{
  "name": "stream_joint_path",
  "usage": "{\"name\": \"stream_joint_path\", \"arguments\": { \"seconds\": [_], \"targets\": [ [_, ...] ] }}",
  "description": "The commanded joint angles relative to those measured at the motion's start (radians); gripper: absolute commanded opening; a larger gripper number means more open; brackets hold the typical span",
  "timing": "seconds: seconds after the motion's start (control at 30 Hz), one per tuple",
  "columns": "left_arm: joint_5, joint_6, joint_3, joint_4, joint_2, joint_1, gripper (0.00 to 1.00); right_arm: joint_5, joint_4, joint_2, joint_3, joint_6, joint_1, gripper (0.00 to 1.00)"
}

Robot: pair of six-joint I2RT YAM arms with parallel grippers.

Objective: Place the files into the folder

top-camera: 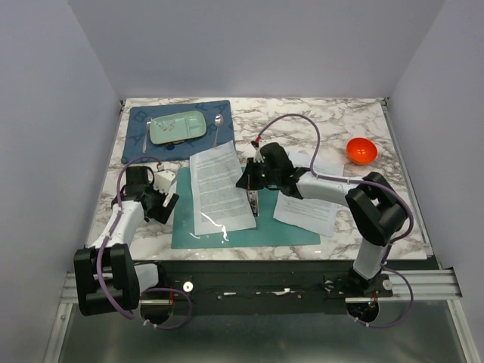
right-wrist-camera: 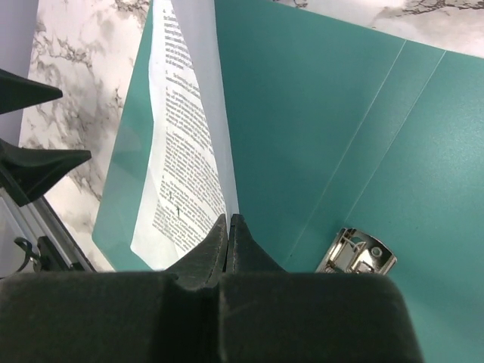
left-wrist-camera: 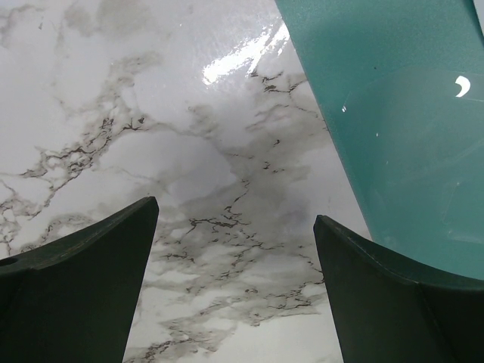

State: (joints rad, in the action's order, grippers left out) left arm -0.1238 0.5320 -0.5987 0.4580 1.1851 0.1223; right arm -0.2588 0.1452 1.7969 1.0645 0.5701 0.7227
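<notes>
The teal folder lies open on the marble table, its metal clip at the spine. One printed file rests slanted over the folder's left half, and my right gripper is shut on its right edge. In the right wrist view the gripper pinches that sheet above the folder. Another file lies flat under the right arm. My left gripper hovers open beside the folder's left edge. In its wrist view the gripper holds nothing, with the folder to its right.
A dark blue placemat at the back left carries a light green tray and a spoon. An orange bowl sits at the back right. Walls close in the table on three sides.
</notes>
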Motion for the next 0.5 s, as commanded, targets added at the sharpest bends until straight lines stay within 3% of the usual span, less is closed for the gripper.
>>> {"name": "stream_joint_path", "arguments": {
  "seconds": [0.0,0.47],
  "targets": [
    [-0.007,0.013,0.013,0.004,-0.028,-0.004,0.99,0.046,0.054,0.035,0.046,0.053,0.024,0.01],
    [-0.010,0.014,0.011,0.010,-0.041,-0.004,0.99,0.168,0.076,0.059,0.023,0.132,0.126,0.01]
  ]
}}
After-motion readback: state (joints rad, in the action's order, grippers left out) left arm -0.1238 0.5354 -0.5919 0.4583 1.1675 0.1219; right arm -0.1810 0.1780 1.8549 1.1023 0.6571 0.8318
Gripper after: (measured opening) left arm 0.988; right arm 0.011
